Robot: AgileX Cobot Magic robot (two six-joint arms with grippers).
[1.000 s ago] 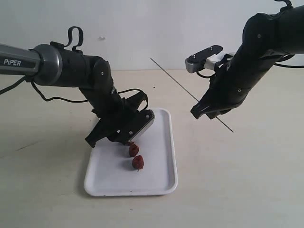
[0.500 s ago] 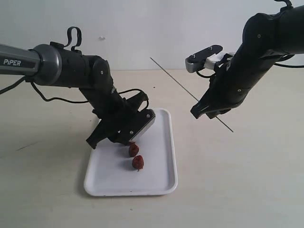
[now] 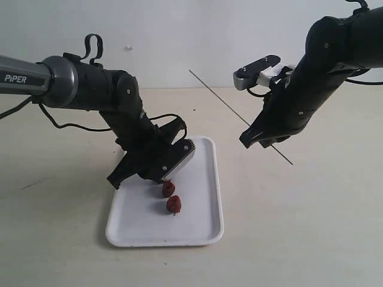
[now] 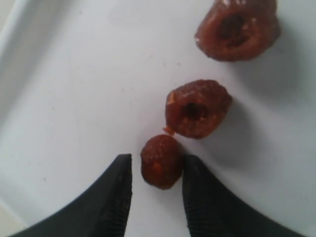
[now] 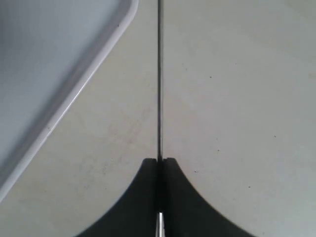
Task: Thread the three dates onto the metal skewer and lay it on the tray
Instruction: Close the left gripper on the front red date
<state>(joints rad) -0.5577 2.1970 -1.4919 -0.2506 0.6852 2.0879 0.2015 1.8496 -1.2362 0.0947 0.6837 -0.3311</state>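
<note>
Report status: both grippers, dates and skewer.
Left gripper open, astride smallest date on tray. Right gripper shut on metal skewer, above table. Two dates loose alongside, none threaded.

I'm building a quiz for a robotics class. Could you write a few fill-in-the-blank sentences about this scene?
The right hand is shut on a thin metal ____.
All ____ dates lie on the white tray.
The left hand straddles the ____ of the dates, with a fingertip on either side.
Missing words: skewer; three; smallest.
</note>
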